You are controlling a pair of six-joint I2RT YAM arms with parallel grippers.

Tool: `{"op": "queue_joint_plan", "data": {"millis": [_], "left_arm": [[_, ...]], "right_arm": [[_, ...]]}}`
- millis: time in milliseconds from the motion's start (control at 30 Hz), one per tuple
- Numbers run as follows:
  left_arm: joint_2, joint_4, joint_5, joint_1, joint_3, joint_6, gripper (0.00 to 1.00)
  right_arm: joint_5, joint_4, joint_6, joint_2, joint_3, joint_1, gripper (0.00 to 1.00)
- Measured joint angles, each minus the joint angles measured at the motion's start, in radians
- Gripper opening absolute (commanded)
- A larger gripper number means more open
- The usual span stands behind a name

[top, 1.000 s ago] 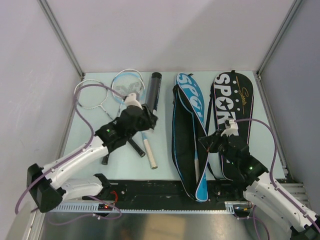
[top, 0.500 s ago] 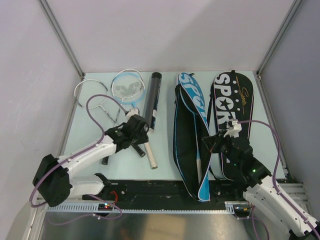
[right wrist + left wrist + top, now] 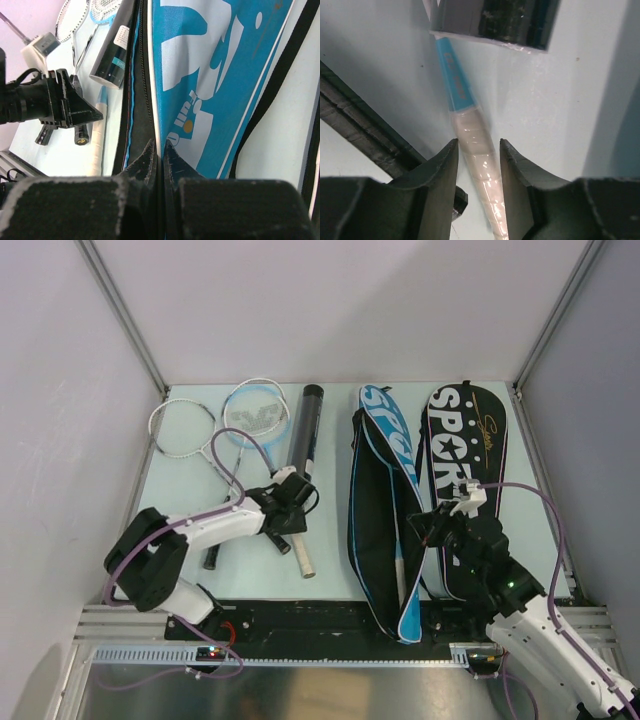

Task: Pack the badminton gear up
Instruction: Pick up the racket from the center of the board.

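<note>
Left wrist view: left gripper (image 3: 478, 145) fingers (image 3: 440, 170), apart, are straddling the white racket handle (image 3: 481, 177). Right wrist view: right gripper (image 3: 159, 147), fingers together, is pinching the blue cover (image 3: 200, 75) edge.

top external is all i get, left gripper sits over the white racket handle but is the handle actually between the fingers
Observer: Yes. In the left wrist view the white handle runs straight between the fingers of the left gripper. The jaws are open around it and not clamped, with a sliver of table showing beside the handle.
Operator: ok and the right gripper, the arm hides its tips from above, is it holding anything
Observer: The right wrist view shows the right gripper shut, pinching the long edge of the blue racket cover next to its zip.
</note>
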Motion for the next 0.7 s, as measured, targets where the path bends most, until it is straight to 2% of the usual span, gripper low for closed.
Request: {"op": "queue_joint_plan", "data": {"millis": [533,600,700], "left_arm": [[0.125,0.005,-0.060,-0.001,0.037,0.003,0.43],[0.131,0.002,-0.068,-0.001,0.043,0.003,0.39],[0.139,-0.001,-0.078,-0.001,0.050,0.001,0.25]], "right_arm": [[0.006,-0.016,-0.011,-0.019,0.002,-0.006,0.00],[0.008,-0.022,-0.013,-0.021,0.004,-0.007,0.00],[0.008,-0.030,-0.015,-0.025,0.006,-0.008,0.00]]}}
